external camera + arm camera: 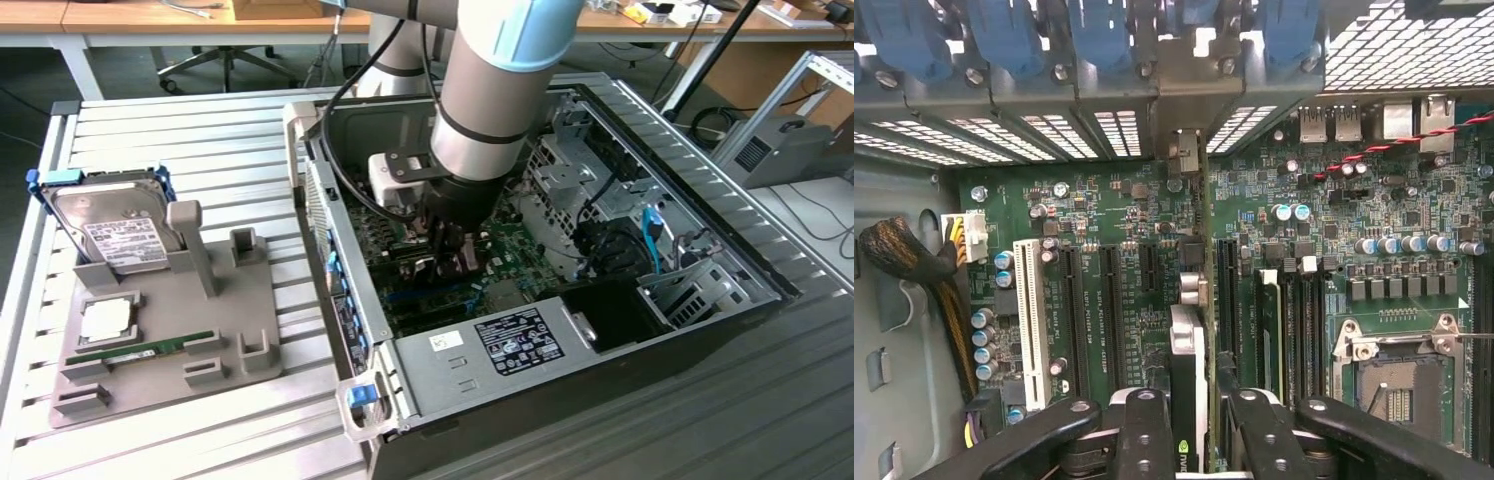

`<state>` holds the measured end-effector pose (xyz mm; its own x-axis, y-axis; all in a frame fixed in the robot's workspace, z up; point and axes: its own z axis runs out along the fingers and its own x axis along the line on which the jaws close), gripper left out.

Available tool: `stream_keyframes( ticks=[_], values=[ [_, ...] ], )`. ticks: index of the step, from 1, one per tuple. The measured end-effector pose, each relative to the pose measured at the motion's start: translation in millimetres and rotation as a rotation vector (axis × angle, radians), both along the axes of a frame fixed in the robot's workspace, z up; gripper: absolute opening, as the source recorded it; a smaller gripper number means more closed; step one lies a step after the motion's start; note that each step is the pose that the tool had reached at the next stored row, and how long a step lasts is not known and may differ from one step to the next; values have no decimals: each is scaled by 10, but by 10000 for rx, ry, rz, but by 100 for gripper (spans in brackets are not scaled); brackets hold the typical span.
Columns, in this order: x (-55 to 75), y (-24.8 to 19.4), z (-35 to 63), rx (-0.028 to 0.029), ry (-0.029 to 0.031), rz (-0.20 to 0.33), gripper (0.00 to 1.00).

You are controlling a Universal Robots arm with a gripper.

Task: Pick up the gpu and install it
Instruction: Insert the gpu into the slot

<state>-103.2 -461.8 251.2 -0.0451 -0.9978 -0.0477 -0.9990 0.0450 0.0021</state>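
Exterior view, left to right: hard drive (pixel 120 232) with white label, print unreadable, propped in grey holder (pixel 167 330) on slatted table (pixel 160 130); green memory stick (pixel 140 350) lying at holder's front; open computer case (pixel 561 330), power supply (pixel 514 340) carrying black label, text too small; arm reaching down into case, hand (pixel 447 250) low over motherboard (pixel 501 250). Wrist view: hand (pixel 1189 400) half-closed, gripping gpu (pixel 1189 390) edge-on between fingers (pixel 1144 430); logo on card's edge; card upright just above black slots (pixel 1109 300) beside white slot (pixel 1032 325).
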Motion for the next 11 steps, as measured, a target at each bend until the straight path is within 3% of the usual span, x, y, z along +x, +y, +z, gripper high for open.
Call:
stream_keyframes(
  ticks=[11],
  values=[
    [-1,-2,1,-3,1,-1,27]
  ],
)
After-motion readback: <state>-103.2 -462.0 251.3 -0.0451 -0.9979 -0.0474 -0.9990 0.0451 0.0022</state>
